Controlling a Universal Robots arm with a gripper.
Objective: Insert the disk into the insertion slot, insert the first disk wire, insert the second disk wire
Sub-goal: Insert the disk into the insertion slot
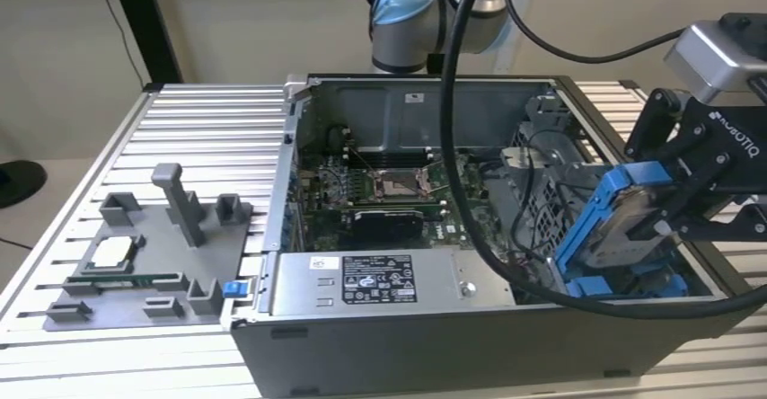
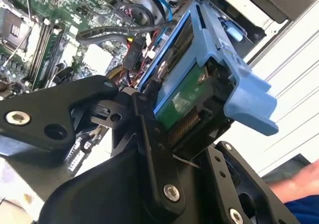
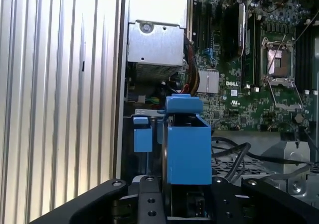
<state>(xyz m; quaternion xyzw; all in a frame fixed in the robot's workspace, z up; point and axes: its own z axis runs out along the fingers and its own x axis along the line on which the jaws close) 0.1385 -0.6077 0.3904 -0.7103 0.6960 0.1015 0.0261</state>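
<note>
The gripper [image 2: 182,129], jaws clamped on the disk [image 2: 219,59], holds it tilted edge-down over the insertion slot [image 1: 630,285] at the exterior view's right of the computer case [image 1: 419,345], apparently to align it for entry

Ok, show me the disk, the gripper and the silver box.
disk [image 1: 626,230], exterior view, on its silver face.
gripper [image 2: 182,117], second wrist view, midway between its fingertips.
silver box [image 1: 450,278], exterior view, bare metal beside its sticker.
</note>
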